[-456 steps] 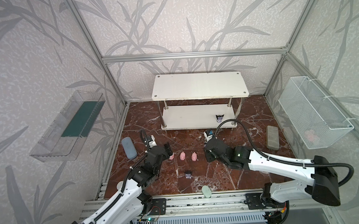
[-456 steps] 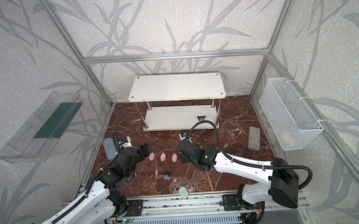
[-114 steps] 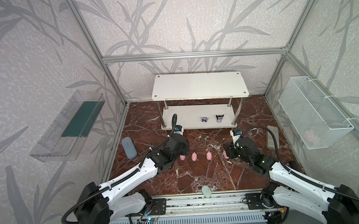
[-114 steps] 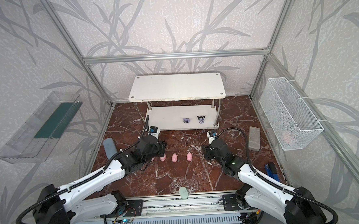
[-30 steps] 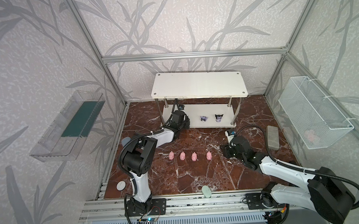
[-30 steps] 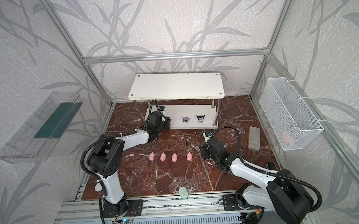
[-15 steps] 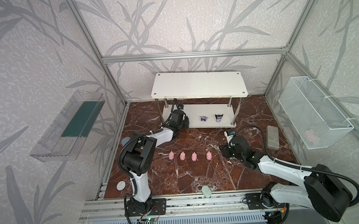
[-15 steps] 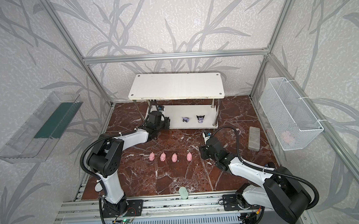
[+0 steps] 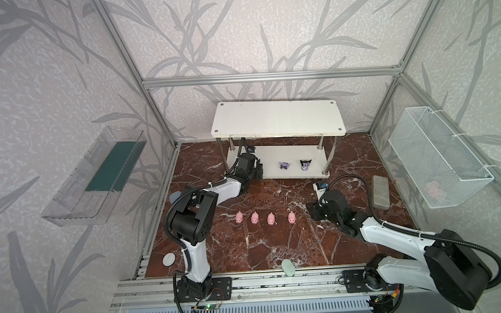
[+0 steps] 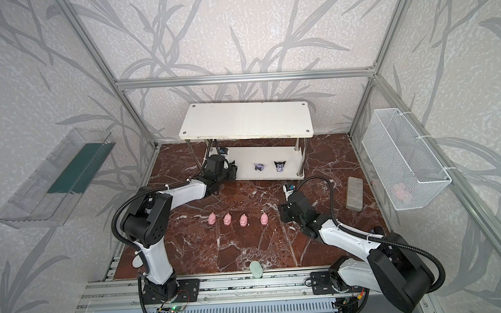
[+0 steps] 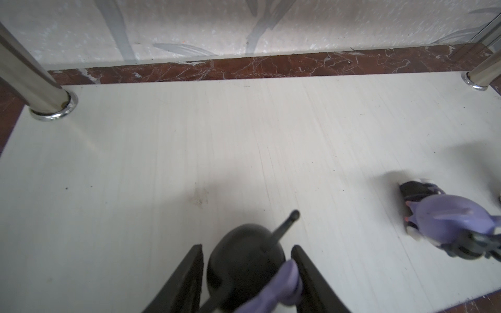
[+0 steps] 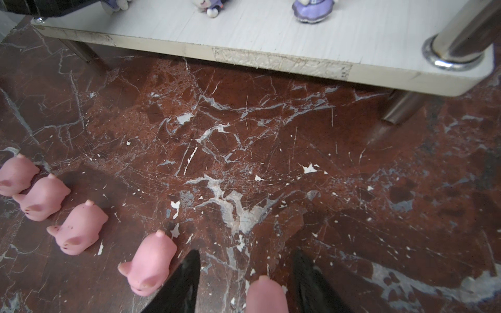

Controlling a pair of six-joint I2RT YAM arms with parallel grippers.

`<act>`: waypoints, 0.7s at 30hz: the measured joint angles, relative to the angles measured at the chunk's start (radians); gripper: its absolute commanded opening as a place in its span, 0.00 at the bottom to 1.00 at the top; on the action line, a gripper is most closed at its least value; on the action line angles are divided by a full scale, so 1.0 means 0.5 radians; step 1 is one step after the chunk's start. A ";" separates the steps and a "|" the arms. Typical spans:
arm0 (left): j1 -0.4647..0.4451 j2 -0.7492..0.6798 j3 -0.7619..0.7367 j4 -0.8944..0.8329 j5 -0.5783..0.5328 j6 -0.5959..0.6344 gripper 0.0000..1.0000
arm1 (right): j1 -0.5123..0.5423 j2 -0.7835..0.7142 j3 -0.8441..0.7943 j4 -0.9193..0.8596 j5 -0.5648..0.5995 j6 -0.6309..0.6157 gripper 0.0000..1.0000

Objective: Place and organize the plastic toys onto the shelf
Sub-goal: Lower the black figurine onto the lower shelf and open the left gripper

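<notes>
The third black-and-purple figurine [image 11: 238,260] stands at the left end of the lower board of the shelf [image 9: 279,119], near mid-frame in both top views, with two mates [image 9: 284,165] on its right in frame. The left gripper [image 11: 246,246] brackets it, fingers parted, with a sliver of gap on one side. We judge it released, so retreat runs straight back, lower left. The right gripper [image 12: 246,252], parted, straddles a pig [image 12: 267,295].

Soft, even overhead light fills both top views, sharp throughout, with only faint shadow under the shelf [image 9: 278,123]. In the left wrist view the nearest black-and-purple figurine [image 11: 244,265] is blurred over a broad grey shadow. In the right wrist view the closest pig [image 12: 267,295] is out of focus and the marble table [image 12: 244,135] shines dully.
</notes>
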 measured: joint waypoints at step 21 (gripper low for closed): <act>0.002 -0.163 -0.154 0.006 0.047 -0.050 0.73 | -0.001 0.069 0.000 0.063 -0.021 0.030 0.56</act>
